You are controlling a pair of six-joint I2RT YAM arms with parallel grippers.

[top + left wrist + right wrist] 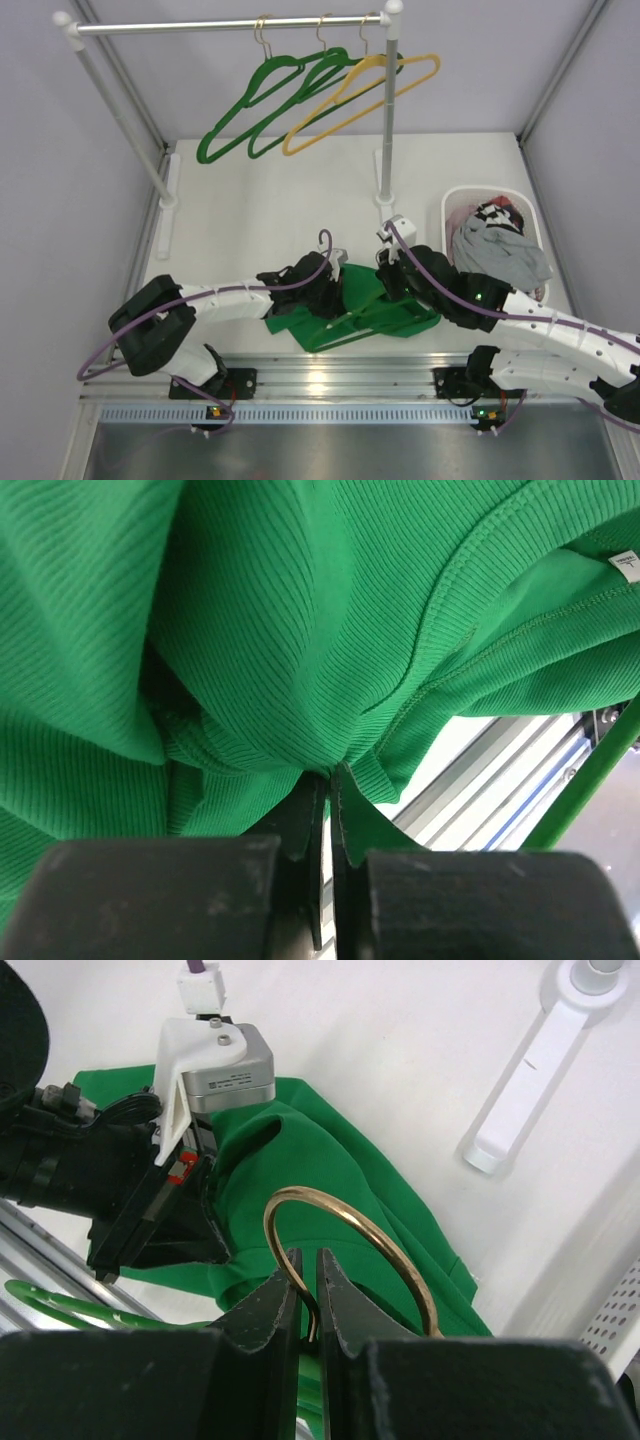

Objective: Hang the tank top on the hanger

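The bright green tank top (352, 322) lies crumpled on the white table between my two grippers. My left gripper (328, 772) is shut on a fold of its ribbed cloth (300, 630), close to a stitched hem. A green bar of the hanger (600, 765) shows at the right of the left wrist view. My right gripper (308, 1256) is shut on the hanger's brass hook (345, 1222), which arches over the tank top (310, 1145). From above, the left gripper (335, 290) and right gripper (386, 282) sit close together over the cloth.
A clothes rail (230, 26) at the back carries two green hangers (255, 100) and a yellow hanger (360, 95). Its right post (388, 120) stands just behind the grippers. A white basket (455, 200) with a grey garment (495, 250) is at the right. An aluminium rail (330, 375) runs along the near edge.
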